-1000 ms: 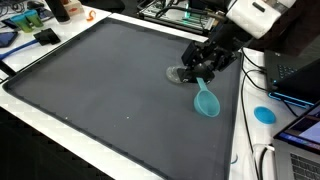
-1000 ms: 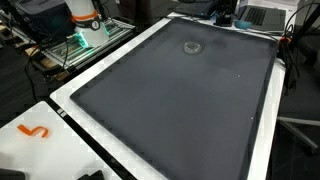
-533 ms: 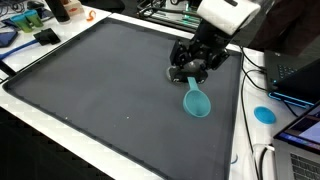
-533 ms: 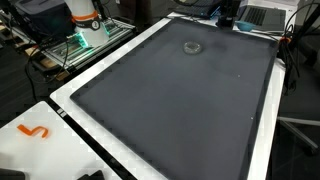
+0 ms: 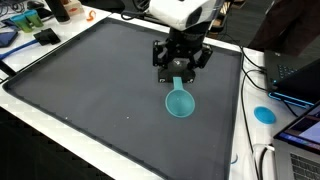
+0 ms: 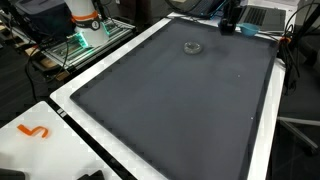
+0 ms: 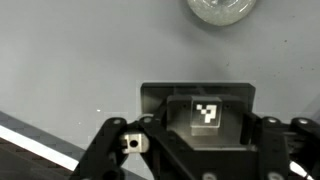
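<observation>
Teal scoop [image 5: 180, 102] sits over the dark mat [image 5: 80, 95], handle clamped in gripper [image 5: 179, 72], long axis straight out from fingers, bowl toward mat's near edge.

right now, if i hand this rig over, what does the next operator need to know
The gripper is shut on the handle of the teal scoop, whose bowl sticks out sideways above the dark mat.
A small round clear dish sits on the mat close by. In the wrist view it lies apart from the fingers.
Done: the scoop is in the grip.
Left: the scoop is not yet set down or released.
</observation>
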`<act>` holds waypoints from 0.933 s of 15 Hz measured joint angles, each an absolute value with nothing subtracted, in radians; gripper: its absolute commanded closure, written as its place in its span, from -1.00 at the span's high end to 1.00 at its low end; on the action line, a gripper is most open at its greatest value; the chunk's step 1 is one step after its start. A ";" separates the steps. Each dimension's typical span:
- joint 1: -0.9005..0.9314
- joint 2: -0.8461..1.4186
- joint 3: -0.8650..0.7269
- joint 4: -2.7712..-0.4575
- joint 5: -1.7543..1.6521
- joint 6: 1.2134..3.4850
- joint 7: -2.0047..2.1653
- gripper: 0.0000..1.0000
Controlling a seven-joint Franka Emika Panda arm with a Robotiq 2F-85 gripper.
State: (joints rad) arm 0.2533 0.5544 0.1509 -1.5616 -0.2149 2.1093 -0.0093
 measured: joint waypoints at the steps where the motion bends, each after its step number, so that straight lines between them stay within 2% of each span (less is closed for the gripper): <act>1: 0.239 0.554 0.152 -1.561 -0.185 2.114 -0.030 -0.38; 14: 0.036 0.541 0.200 -1.616 0.182 2.137 -0.384 -0.38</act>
